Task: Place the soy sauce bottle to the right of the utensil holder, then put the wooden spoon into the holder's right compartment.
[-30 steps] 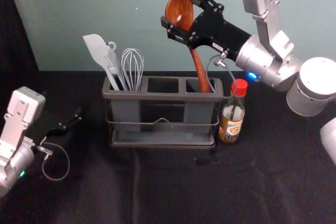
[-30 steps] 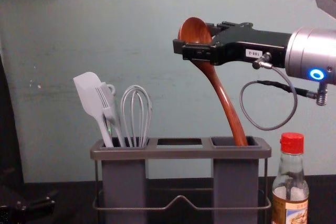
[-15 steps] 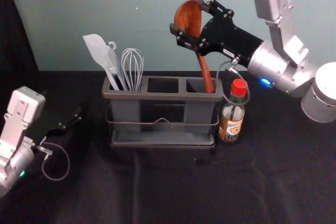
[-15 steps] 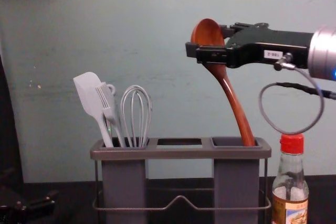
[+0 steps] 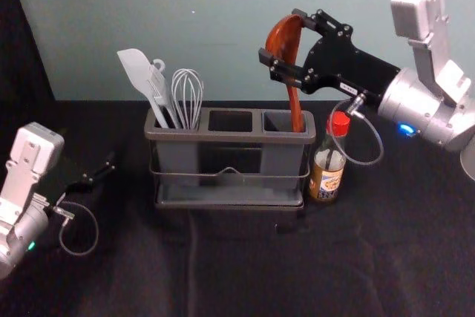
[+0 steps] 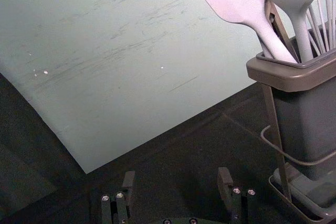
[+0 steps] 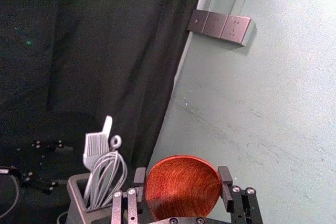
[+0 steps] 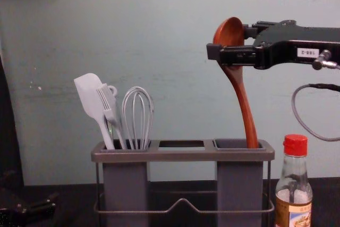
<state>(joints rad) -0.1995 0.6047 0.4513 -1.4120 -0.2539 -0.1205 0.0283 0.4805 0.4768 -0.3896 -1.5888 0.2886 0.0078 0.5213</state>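
In the head view, the biggest thing was the gray utensil holder (image 5: 231, 136), in the middle. Its right compartment (image 5: 276, 122) was up toward two o'clock on it.

The right gripper (image 5: 280, 33) was high up, at one o'clock from the holder. It was opened about as wide as the round part of the spoon, and it had hold of that part, with one finger on each side. The left gripper (image 5: 110, 163) was parked at nine o'clock from the holder. Its two fingers were wide apart, and it had nothing between them.

The wooden spoon (image 8: 244, 97) had its round end up. Its handle went down into the right compartment, and the low tip was hidden inside. In the chest view the spoon leaned a little toward eleven o'clock.

The soy sauce bottle (image 5: 329, 171) was standing up just beside the holder, at three o'clock, with its red cap on. I can't tell if the two touched.

The white spatula (image 5: 138, 72) stood in the holder's left compartment and leaned toward eleven o'clock. The whisk (image 8: 139, 118) stood in there too, at three o'clock from the spatula. The little brush (image 8: 110, 111) was between them.
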